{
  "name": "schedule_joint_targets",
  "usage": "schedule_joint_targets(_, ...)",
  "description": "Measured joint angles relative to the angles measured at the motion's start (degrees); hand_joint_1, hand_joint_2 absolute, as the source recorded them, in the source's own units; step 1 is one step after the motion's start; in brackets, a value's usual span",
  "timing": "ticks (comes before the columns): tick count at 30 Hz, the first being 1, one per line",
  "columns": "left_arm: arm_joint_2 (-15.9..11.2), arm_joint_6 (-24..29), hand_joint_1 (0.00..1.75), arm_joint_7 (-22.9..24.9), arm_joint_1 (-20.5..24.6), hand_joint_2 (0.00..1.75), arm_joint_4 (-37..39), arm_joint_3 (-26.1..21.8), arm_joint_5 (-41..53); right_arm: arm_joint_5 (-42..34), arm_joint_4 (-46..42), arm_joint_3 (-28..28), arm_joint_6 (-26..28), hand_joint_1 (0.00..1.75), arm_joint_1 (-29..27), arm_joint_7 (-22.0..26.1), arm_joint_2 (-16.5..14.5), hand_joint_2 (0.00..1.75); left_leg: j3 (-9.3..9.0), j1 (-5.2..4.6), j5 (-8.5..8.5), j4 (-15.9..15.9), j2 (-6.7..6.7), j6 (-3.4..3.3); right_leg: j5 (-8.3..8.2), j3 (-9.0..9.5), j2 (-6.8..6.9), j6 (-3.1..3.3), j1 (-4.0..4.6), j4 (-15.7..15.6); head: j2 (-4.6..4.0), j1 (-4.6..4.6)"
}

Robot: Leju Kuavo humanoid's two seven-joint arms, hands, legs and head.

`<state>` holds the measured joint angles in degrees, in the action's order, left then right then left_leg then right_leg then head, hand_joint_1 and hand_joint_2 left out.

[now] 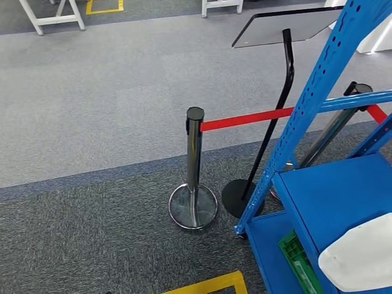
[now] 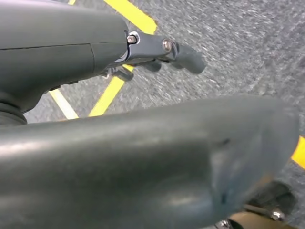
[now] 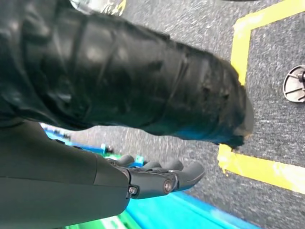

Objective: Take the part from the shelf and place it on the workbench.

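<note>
While both arms hang at the robot's sides, the white part (image 1: 358, 254) lies on the blue shelf (image 1: 332, 190), at its near edge, toward the left end, long axis running across. The right hand (image 3: 162, 176), fingers extended and holding nothing, is nearer it; the left hand (image 2: 162, 52) likewise grasps nothing. No legible writing.

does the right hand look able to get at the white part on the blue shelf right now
Probably not yet. The right hand hangs low over the carpet with fingers extended, holding nothing, while the white part lies on the blue shelf, apart from it. The arm would have to rise first.
</note>
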<state>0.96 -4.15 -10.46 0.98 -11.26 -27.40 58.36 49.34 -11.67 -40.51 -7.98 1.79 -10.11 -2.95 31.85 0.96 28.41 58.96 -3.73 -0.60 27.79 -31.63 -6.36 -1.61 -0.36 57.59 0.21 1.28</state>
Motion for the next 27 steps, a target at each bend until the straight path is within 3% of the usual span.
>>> schedule_joint_targets(2,0.1,0.0,0.0,0.0,0.1,0.0,0.0,0.0,0.1,0.0,0.0,-0.2,0.0,0.0,-0.2,0.2,0.0,0.0,-0.12,-0.04,-0.21,-0.5,1.09,-0.62,0.07,-0.69,-0.25,-0.76,-0.2,0.1,0.01,0.04)
schedule_joint_targets(3,0.2,0.0,0.0,0.1,0.2,0.0,0.0,0.0,0.1,0.0,0.0,-0.3,0.0,0.0,-0.3,0.2,0.0,0.0,-0.26,0.03,-0.39,-0.9,1.71,-1.03,0.75,-1.28,0.78,-1.04,-0.14,1.0,0.0,0.26)
schedule_joint_targets(5,0.3,0.0,0.0,0.1,0.2,0.0,0.0,0.0,0.2,0.2,0.0,-0.5,-0.1,0.0,-0.1,0.2,0.0,0.0,-0.42,0.04,-0.59,-1.4,3.17,-1.61,3.89,-3.93,3.9,-1.41,-0.06,6.2,-0.01,0.77)
schedule_joint_targets(7,0.2,-0.1,0.0,0.2,-0.1,0.0,0.0,0.0,0.3,0.4,0.0,-0.5,-0.2,0.0,0.0,0.3,-0.1,0.0,-0.38,-0.17,-0.53,-1.4,4.75,-1.81,7.31,-7.74,5.61,-1.79,-0.23,13.8,-0.01,1.01)
schedule_joint_targets(8,0.2,-0.2,0.0,0.3,-0.1,0.44,0.0,0.0,0.3,0.5,0.0,-0.5,-0.2,0.0,0.0,0.3,-0.1,0.0,-0.4,-0.23,-0.48,-1.4,5.53,-1.81,7.79,-8.8,5.91,-1.94,-0.32,16.0,-0.01,1.01)
schedule_joint_targets(9,0.2,-0.2,0.0,0.3,-0.1,0.87,0.0,0.0,0.4,0.5,0.0,-0.5,-0.2,0.0,-0.1,0.3,-0.1,0.0,-0.45,-0.25,-0.41,-1.4,6.21,-1.77,7.11,-8.72,6.14,-2.06,-0.38,15.9,-0.01,1.02)
schedule_joint_targets(11,0.3,-0.2,0.0,0.3,0.0,1.75,0.0,0.0,0.4,0.5,0.0,-0.6,-0.2,0.0,-0.2,0.3,-0.1,0.0,-0.72,-0.21,-0.21,-1.4,7.35,-1.49,3.44,-5.24,7.32,-2.09,-0.45,9.4,-0.02,1.05)
schedule_joint_targets(13,0.4,-0.2,0.0,0.3,0.0,1.75,0.0,-0.1,0.4,0.6,0.0,-0.6,-0.2,0.0,-0.1,0.3,-0.1,0.0,-1.05,-0.47,0.17,-1.2,8.34,-0.89,0.63,-1.25,9.51,-1.67,-0.35,2.1,-0.02,1.07)
schedule_joint_targets(14,0.4,-0.2,0.0,0.3,0.0,1.75,0.0,-0.1,0.4,0.6,0.0,-0.6,-0.2,0.0,-0.1,0.4,-0.1,0.0,-1.24,-0.6,0.32,-1.1,8.81,-0.53,0.11,-0.35,10.14,-1.31,-0.24,0.4,-0.02,0.99)
schedule_joint_targets(17,0.4,-0.2,0.0,0.3,0.3,1.75,0.0,-0.1,0.5,0.7,0.0,-0.7,-0.2,0.0,-0.2,0.4,-0.1,0.0,-1.91,-0.37,0.75,-1.1,9.78,0.59,0.01,-0.26,8.92,0.0,-0.01,-0.1,-0.01,0.74)
schedule_joint_targets(18,0.4,-0.2,0.0,0.3,0.4,1.75,0.0,-0.1,0.5,0.7,0.0,-0.8,-0.2,0.0,-0.2,0.5,-0.1,0.0,-1.85,-0.19,1.44,-0.4,9.06,0.93,-0.15,0.04,8.42,0.46,-0.06,-0.3,-0.01,0.64)
schedule_joint_targets(19,0.4,-0.2,0.0,0.4,0.4,1.75,0.0,-0.1,0.5,0.7,0.0,-0.9,-0.2,0.0,-0.1,0.5,-0.1,0.0,-1.3,-0.07,2.69,1.3,7.89,1.19,-0.34,0.38,7.86,0.86,-0.17,-0.6,-0.01,0.46)
schedule_joint_targets(21,0.5,-0.2,0.0,0.6,0.2,1.75,0.0,-0.1,0.6,0.8,0.0,-1.0,-0.2,0.0,0.0,0.5,-0.2,0.0,1.63,0.03,6.31,8.1,5.19,1.37,-0.59,0.61,6.63,1.41,-0.16,-0.7,-0.01,0.07)
schedule_joint_targets(23,0.5,-0.2,0.0,0.9,-0.1,1.75,0.1,-0.1,0.6,0.8,0.0,-1.0,-0.2,0.0,0.0,0.6,-0.2,0.0,4.83,-0.01,8.38,14.5,4.37,1.27,-0.58,0.6,5.07,1.61,0.12,-0.6,-0.01,-0.08)
schedule_joint_targets(24,0.5,-0.2,0.0,1.0,-0.2,1.75,0.1,-0.1,0.6,0.9,0.0,-1.0,-0.2,0.0,0.0,0.6,-0.2,0.0,5.39,-0.07,7.73,15.1,4.22,1.09,-0.56,0.65,4.24,1.65,0.27,-0.6,-0.02,-0.08)
schedule_joint_targets(25,0.5,-0.2,0.0,1.0,-0.3,1.75,0.1,-0.1,0.6,0.9,0.0,-1.0,-0.2,0.0,-0.1,0.6,-0.2,0.0,4.97,-0.15,5.95,13.4,4.0,0.81,-0.53,0.74,3.43,1.66,0.37,-0.6,-0.02,-0.1)
schedule_joint_targets(27,0.4,-0.2,0.0,1.0,-0.2,1.75,0.1,-0.1,0.6,0.9,0.0,-1.0,-0.2,0.0,-0.1,0.6,-0.2,0.0,2.29,-0.34,1.36,5.9,2.37,0.05,-0.45,0.85,1.99,1.59,0.48,-0.4,-0.02,-0.1)
